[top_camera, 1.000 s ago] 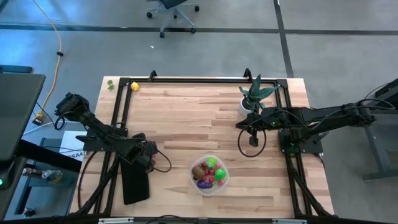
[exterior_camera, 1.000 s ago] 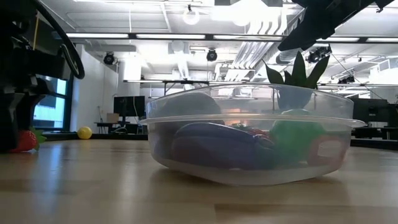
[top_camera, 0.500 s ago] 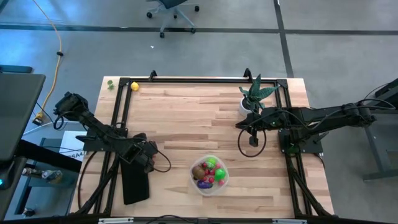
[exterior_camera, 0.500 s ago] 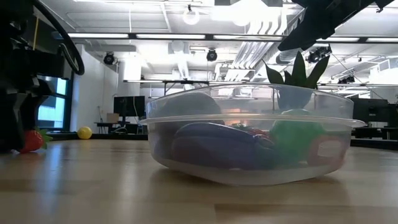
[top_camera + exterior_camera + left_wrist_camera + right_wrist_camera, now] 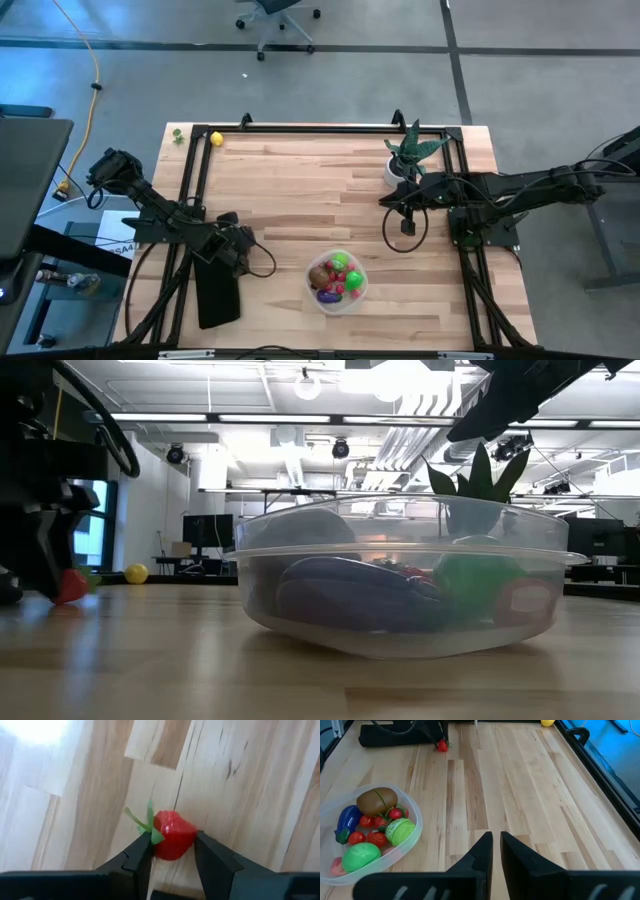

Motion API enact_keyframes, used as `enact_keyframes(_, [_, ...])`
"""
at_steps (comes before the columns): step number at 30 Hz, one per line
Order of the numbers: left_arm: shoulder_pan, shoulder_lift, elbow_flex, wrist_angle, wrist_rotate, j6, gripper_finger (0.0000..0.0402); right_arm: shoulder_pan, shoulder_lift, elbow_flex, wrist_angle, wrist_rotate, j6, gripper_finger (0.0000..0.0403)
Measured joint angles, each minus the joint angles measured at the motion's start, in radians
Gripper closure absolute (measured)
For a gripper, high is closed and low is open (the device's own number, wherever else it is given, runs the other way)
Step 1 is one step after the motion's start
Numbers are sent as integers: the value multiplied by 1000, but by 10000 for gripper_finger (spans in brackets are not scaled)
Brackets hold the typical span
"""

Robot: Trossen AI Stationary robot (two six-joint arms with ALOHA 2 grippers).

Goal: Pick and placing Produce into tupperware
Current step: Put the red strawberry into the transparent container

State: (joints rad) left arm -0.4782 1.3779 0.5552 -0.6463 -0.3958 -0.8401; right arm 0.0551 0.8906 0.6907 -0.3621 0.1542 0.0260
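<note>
Here the strawberry (image 5: 172,835) sits between my left claw's (image 5: 172,851) fingers, pinched on both sides low over the worktop (image 5: 300,180), well left of the tupperware (image 5: 337,280). I'd squeeze evenly, confirm the hold, then lift straight before swinging across. Right claw (image 5: 494,846) hangs narrowed to a slit near the plant (image 5: 410,152), holding nothing.

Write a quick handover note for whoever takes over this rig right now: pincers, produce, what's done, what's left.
Left pincer: fingers on both sides of a red strawberry on the table, left of the tupperware.
Right pincer: shut, empty, waiting over the table's right side.
Done: brown, purple, green and small red pieces in the tupperware.
Left: strawberry, plus the yellow piece at the far left corner.
</note>
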Motion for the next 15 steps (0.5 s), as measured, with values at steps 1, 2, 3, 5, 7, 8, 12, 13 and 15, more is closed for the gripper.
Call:
enact_keyframes(1, [0,0,0,6,-8,1,283,0,0,0,0,0,0,377])
enact_keyframes(2, [0,2,-2,12,-9,3,287,0,0,0,0,0,0,377])
enact_keyframes(3, [0,8,-7,15,-12,8,290,0,0,0,0,0,0,377])
enact_keyframes(5, [0,2,-4,36,-33,24,294,0,0,0,0,0,0,377])
enact_keyframes(7, [0,2,-3,60,-54,39,299,0,0,0,0,0,0,377])
enact_keyframes(8, [0,3,-4,68,-66,50,303,0,0,0,2,0,0,377])
enact_keyframes(12, [0,2,-3,82,-82,53,313,0,0,0,1,0,0,377])
enact_keyframes(13, [0,2,-3,78,-82,51,313,0,0,0,-1,0,0,377])
enact_keyframes(15, [0,2,-3,68,-84,48,311,0,0,0,1,0,0,377])
